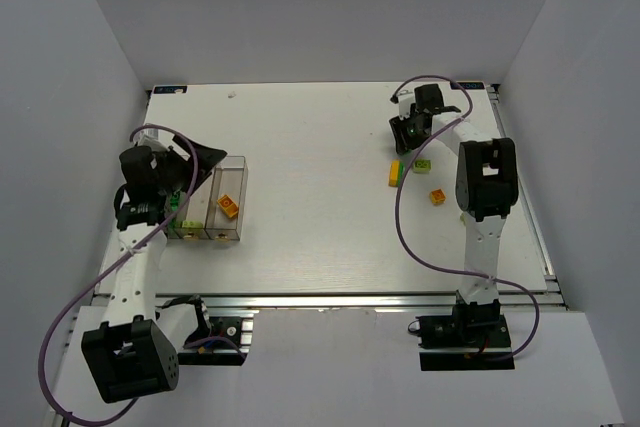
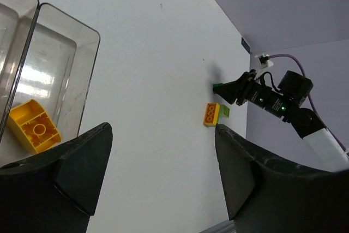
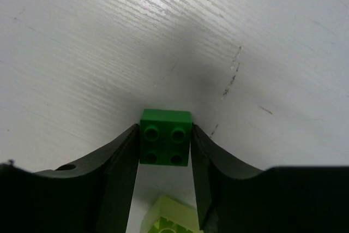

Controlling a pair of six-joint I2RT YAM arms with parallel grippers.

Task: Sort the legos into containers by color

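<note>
My right gripper (image 1: 404, 137) at the far right of the table is closing on a dark green lego (image 3: 165, 137), its fingers on both sides while the brick rests on the table. A pale yellow-green lego (image 3: 166, 217) lies just in front of it. Near it lie an orange lego (image 1: 395, 173), another pale green one (image 1: 423, 162) and a small orange one (image 1: 438, 196). The clear containers (image 1: 232, 163) stand at the left. One holds an orange lego (image 2: 34, 126), the others green bricks (image 1: 180, 209). My left gripper (image 2: 163, 162) hovers open above the containers, holding nothing.
The table's raised rails run along the right edge (image 1: 535, 217) and front edge (image 1: 330, 299). Grey walls enclose the table on three sides. A purple cable (image 1: 405, 217) loops from the right arm over the table.
</note>
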